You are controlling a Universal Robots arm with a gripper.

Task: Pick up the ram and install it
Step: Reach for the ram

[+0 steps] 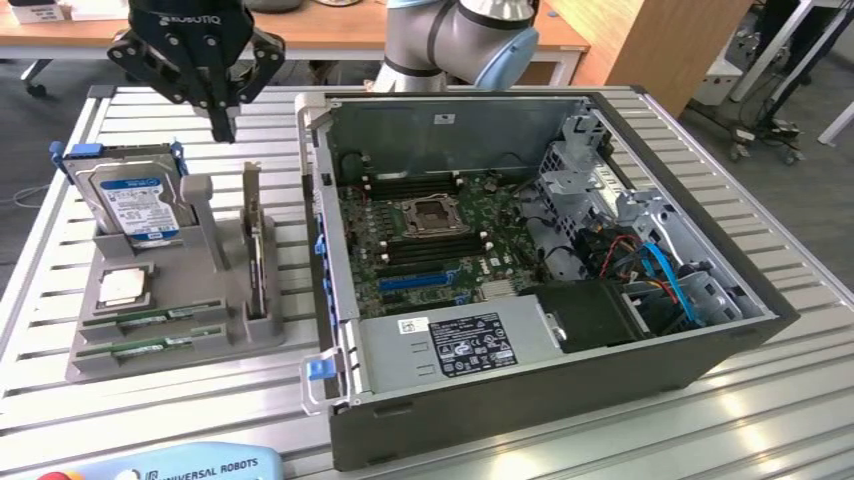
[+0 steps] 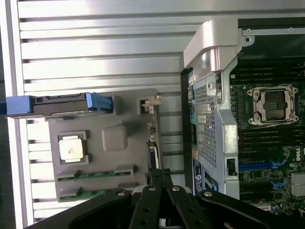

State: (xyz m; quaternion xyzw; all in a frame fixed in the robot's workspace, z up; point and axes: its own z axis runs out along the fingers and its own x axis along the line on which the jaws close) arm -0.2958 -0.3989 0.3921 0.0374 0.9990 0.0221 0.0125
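Two ram sticks lie flat in slots at the front of a grey holder (image 1: 214,215): one ram stick (image 1: 156,318) (image 2: 97,174) and a second alike (image 1: 140,347) (image 2: 88,194) just in front of it. My black gripper (image 1: 222,128) (image 2: 160,175) hangs above the holder's back end, beside the hard drive, well away from the ram. Its fingers are shut together with nothing between them. The open computer case (image 1: 534,400) lies on the exterior view's right, with the green motherboard (image 1: 400,240) (image 2: 267,143) and its empty processor socket (image 1: 434,215) exposed.
On the holder also stand a silver hard drive with a blue label (image 1: 134,200), a square silver processor (image 1: 123,287) (image 2: 71,148) and an upright card (image 1: 251,240). A teach pendant (image 1: 174,465) lies at the slatted table's front edge. Desks stand behind.
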